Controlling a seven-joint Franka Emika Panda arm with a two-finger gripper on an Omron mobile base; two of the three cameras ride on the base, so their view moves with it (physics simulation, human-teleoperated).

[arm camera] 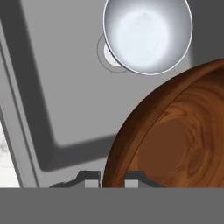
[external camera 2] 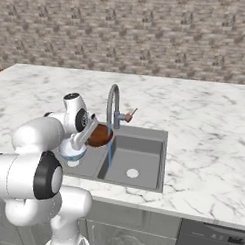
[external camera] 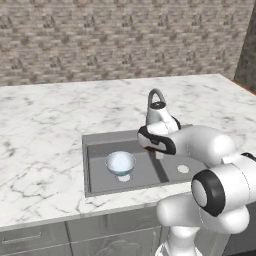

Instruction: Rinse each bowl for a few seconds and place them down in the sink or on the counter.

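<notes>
My gripper point(arm camera: 113, 180) is shut on the rim of the dark reddish-brown wooden bowl point(arm camera: 175, 140). In the right base view the gripper point(external camera 2: 90, 135) holds this bowl point(external camera 2: 100, 136) above the sink, beside the spout of the gooseneck tap point(external camera 2: 113, 106). A thin blue stream of water point(external camera 2: 109, 149) falls past the bowl's right edge. The pale blue-white bowl point(external camera: 120, 163) stands upright over the drain in the left basin of the grey sink point(external camera: 100, 180), below the held bowl. In the hand view the pale bowl point(arm camera: 146, 33) is near the top.
White marble counter point(external camera: 45, 130) surrounds the sink on all sides, with grey drawers point(external camera: 35, 240) under its front edge. The right basin point(external camera 2: 138, 160) has a round drain point(external camera 2: 132, 173). A brick wall point(external camera: 125, 35) runs behind the counter. My own arm hides part of the sink in the left base view.
</notes>
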